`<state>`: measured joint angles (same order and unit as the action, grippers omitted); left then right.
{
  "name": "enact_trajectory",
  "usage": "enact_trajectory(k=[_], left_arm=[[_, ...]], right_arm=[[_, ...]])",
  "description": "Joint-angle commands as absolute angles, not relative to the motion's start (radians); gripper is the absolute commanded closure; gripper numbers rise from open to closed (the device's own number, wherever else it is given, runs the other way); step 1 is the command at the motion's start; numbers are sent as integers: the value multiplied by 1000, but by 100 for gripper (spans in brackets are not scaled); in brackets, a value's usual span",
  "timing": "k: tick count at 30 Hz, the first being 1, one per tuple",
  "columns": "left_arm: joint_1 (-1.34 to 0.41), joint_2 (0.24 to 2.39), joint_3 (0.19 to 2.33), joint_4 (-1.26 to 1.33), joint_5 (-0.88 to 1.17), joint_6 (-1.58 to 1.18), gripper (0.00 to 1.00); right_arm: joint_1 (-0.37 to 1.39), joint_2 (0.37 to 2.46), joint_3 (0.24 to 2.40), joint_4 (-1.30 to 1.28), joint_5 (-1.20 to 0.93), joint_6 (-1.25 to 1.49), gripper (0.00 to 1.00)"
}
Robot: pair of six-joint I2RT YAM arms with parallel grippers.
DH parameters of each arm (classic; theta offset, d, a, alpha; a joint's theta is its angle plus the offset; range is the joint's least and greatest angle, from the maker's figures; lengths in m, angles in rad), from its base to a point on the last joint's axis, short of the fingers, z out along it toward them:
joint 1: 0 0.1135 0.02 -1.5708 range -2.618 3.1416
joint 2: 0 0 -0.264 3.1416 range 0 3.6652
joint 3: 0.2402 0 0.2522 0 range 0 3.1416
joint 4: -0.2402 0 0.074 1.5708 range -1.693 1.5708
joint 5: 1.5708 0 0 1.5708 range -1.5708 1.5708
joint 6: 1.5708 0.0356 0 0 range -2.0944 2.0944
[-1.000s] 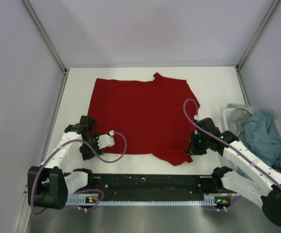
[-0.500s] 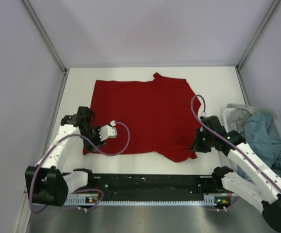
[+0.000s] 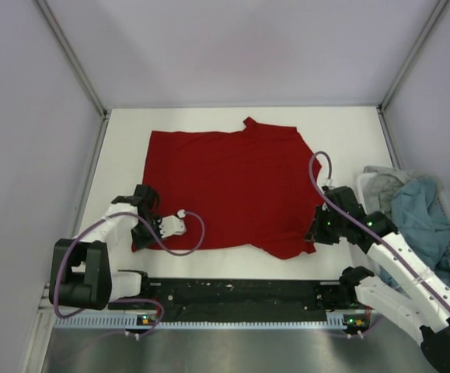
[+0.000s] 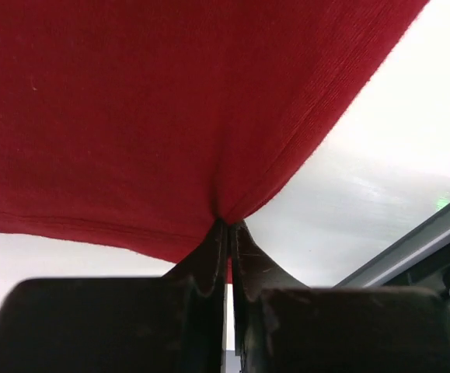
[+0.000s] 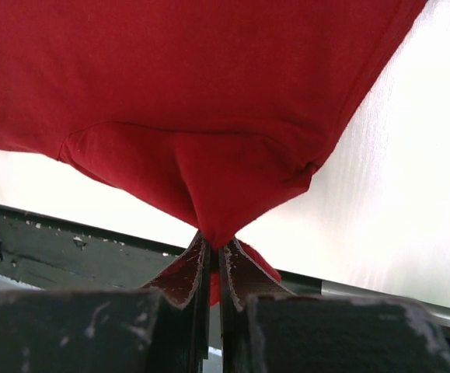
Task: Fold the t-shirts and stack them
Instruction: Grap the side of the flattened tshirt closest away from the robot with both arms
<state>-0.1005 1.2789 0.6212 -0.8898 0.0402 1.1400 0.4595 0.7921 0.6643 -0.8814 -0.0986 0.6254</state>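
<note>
A deep red t-shirt (image 3: 225,186) lies spread over the white table. My left gripper (image 3: 144,231) is shut on its near-left edge; in the left wrist view the red cloth (image 4: 147,116) bunches into the pinched fingertips (image 4: 226,225). At the near-right corner my right gripper (image 3: 315,233) is shut on the shirt too, and the right wrist view shows the cloth (image 5: 209,101) pulled to a point between the fingertips (image 5: 213,245). A teal-blue t-shirt (image 3: 423,217) and a light grey t-shirt (image 3: 380,183) lie crumpled together at the right.
The two crumpled shirts sit in a white bin (image 3: 362,186) at the table's right edge. Grey walls close in the left, back and right. A black rail (image 3: 240,291) with the arm bases runs along the near edge.
My left gripper lowered onto the shirt's near-left edge and shut on it. The right gripper shifted slightly right and away from me, keeping its hold on the near-right corner.
</note>
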Motion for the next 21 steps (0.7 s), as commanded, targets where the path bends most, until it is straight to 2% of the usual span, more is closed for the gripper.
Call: enact_trajectory(k=[1, 7, 14, 21], left_arm=[[-98, 1263, 638, -848, 14, 1091, 100], [-94, 1229, 808, -894, 112, 1017, 100], [-66, 1376, 952, -796, 87, 931, 100], [-54, 1555, 1077, -732, 80, 854, 100]], right_arm=[[451, 773, 703, -871, -87, 634, 100], [431, 901, 774, -744, -63, 571, 100], [285, 1144, 929, -617, -57, 388, 100], [275, 1353, 1038, -540, -60, 242, 100]])
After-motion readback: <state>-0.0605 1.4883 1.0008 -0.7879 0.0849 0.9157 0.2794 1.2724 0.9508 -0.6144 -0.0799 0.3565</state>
